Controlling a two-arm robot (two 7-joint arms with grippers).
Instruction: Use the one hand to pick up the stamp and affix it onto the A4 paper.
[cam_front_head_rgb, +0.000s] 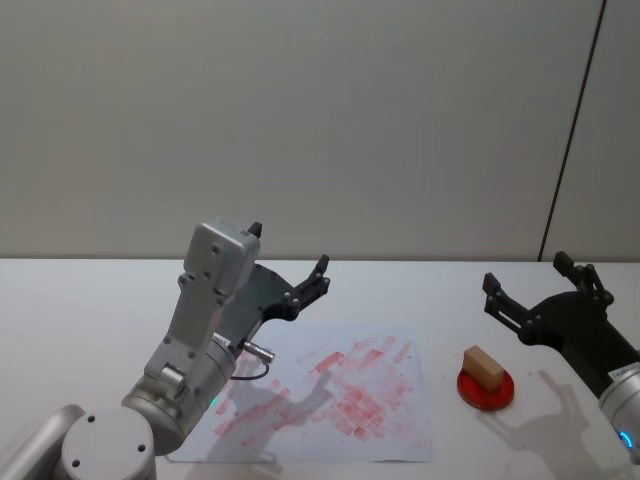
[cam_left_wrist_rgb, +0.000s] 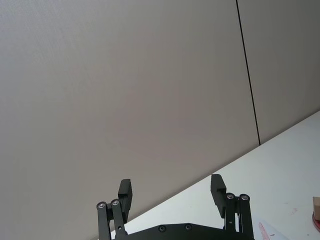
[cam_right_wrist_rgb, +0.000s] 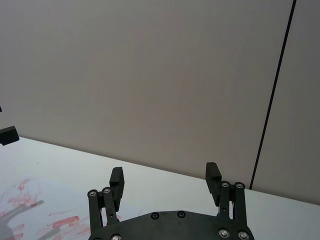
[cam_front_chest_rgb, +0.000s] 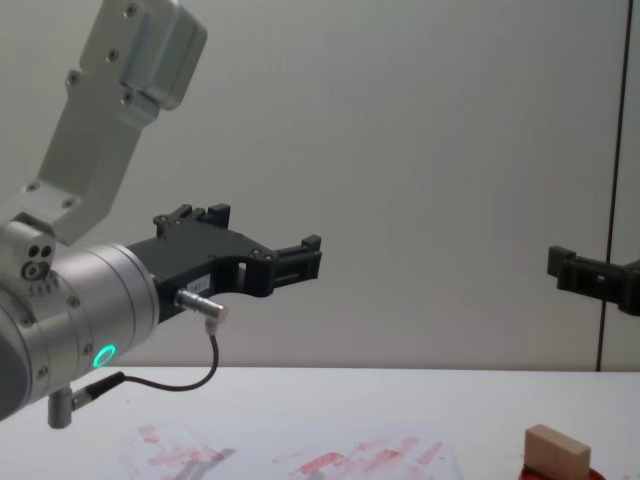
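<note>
Right tool (cam_front_head_rgb: 525, 271) spread, aloft — stamp (cam_front_head_rgb: 483, 366) below it, well apart.

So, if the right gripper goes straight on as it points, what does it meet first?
Probably nothing before the grey wall: the right gripper points above the table, and the stamp lies lower.

No legible text, brand, number or sign is recorded. The red marks on the A4 paper (cam_front_head_rgb: 350, 390) are seen as smeared blocks and streaks, and no characters can be made out in them. A small pale label (cam_front_chest_rgb: 205, 273) is noted on the black body of the left gripper (cam_front_head_rgb: 289, 250), above the A4 paper; its print is too small to be read.
</note>
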